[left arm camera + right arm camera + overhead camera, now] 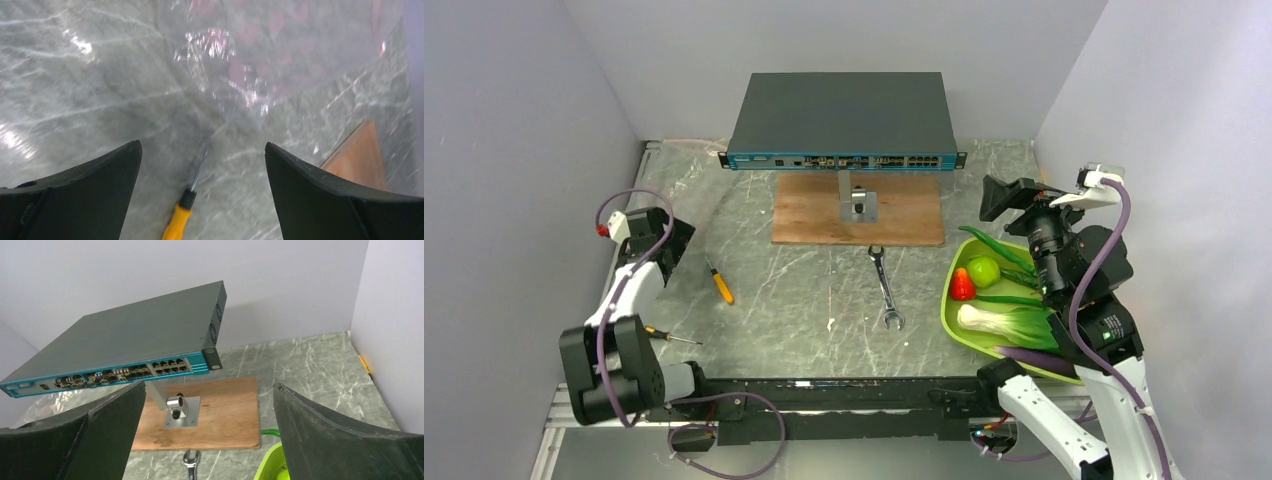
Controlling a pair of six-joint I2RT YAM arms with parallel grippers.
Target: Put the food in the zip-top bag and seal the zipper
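Note:
The clear zip-top bag (260, 60) lies crinkled on the marble ahead of my open, empty left gripper (202, 147), with pink patches showing on it. I cannot make out its zipper strip. The bag's edge also shows in the right wrist view (45, 402). The food lies in a lime-green tray (948, 300): a red strawberry (962, 285), a green apple (984, 271), bok choy (1009, 322), green chili peppers and a purple eggplant (1034, 358). My right gripper (210, 385) is open and empty, raised above the tray's far end (1004, 200). My left gripper (664, 238) hovers at the left.
An orange-handled screwdriver (720, 283) lies just under my left gripper (177, 222); a second small screwdriver (669, 337) lies nearer the left arm's base. A wrench (885, 288) lies at centre. A network switch (842, 120) stands on a post on a wooden board (894, 215) at the back.

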